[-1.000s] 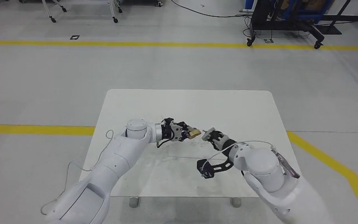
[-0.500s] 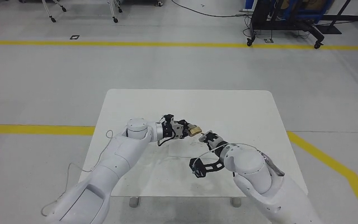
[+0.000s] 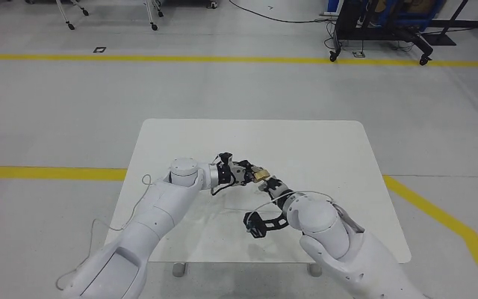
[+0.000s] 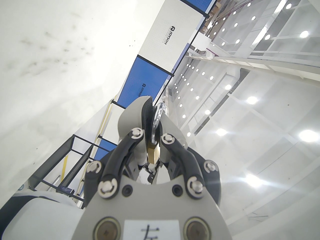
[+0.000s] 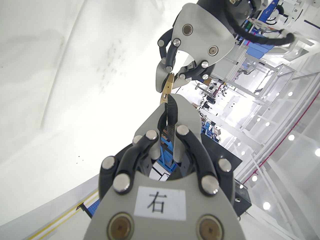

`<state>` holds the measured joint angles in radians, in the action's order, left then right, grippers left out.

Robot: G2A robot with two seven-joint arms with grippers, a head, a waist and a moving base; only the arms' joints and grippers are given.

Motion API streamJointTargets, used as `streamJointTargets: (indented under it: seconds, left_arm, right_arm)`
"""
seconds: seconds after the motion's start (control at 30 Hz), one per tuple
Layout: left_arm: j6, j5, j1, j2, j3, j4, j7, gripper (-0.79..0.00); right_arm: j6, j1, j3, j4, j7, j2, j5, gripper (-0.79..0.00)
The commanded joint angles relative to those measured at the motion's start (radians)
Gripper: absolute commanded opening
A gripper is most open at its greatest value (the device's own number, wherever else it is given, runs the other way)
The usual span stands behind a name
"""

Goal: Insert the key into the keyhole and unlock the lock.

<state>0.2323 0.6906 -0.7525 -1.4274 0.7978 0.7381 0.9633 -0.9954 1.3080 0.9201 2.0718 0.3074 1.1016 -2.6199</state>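
Above the table (image 3: 328, 149), a brass-coloured lock (image 3: 259, 175)

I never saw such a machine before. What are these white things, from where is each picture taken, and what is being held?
It is a robot with two white arms over a white table. One picture looks down from above; the other two come from cameras on each wrist, looking along the fingers. The left hand is shut on a brass padlock, held off the table. The right hand, fingers together, meets the padlock's end; whatever it pinches is hidden.
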Motion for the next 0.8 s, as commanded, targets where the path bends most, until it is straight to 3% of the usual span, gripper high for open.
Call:
streamJointTargets:
  seconds: [0.0, 0.77]
  left_arm:
    - [0.001, -0.003, 0.0, 0.0, 0.002, 0.0, 0.0, -0.785]
    - [-0.009, -0.006, -0.01, -0.007, 0.036, -0.002, -0.023, -0.785]
  right_arm:
    - [-0.002, -0.005, -0.002, -0.006, 0.007, 0.003, 0.007, -0.785]
    - [0.009, 0.001, 0.011, -0.037, 0.151, 0.045, 0.096, -0.785]
